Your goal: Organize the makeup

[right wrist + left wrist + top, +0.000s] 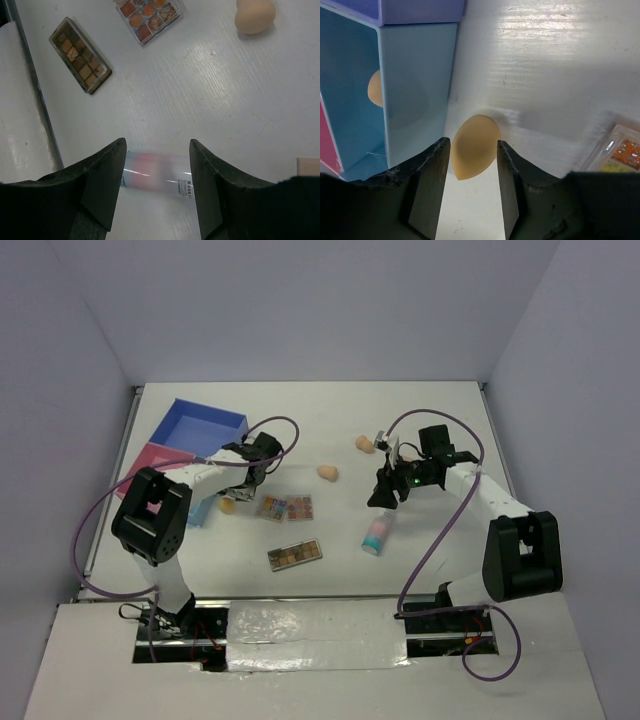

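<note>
A peach sponge (474,146) lies on the table next to the teal compartment (415,90) of the tray. My left gripper (471,145) is open and straddles it, jaws close on either side. In the top view the sponge (227,505) sits just below the left gripper (240,490). Another sponge (375,89) lies inside the teal compartment. My right gripper (157,145) is open above the white-pink-teal tube (155,172), which lies flat on the table (378,533). Three eyeshadow palettes (285,507) (295,555) lie between the arms. Two more sponges (327,473) (365,444) lie mid-table.
The blue tray section (205,425) and pink section (150,455) stand at the left behind the teal one. A beige edge (308,166) shows at the right of the right wrist view. The enclosure walls close in the table on three sides.
</note>
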